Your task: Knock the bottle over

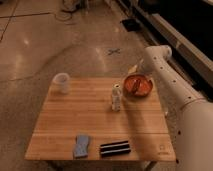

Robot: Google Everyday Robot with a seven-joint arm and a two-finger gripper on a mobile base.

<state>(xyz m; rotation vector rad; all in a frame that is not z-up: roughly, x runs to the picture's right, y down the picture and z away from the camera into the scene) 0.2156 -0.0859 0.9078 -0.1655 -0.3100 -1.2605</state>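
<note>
One bottle (116, 97) is standing upright; we are logging the gripper (134, 70) just beyond and right of the bottle, and cannot tell its grasp state.

white tubular robot arm (186, 102), smooth matte shell. rounded elbow cap (159, 52) at the top, row of small dark dots (171, 80) along the slimmer upper segment; screws or holes, can't tell. lower segment much thicker, pale grey-white cylinder. pale cream gripper (134, 69) at arm's end, by far right edge of the light wood-plank desk (90, 120).
</note>
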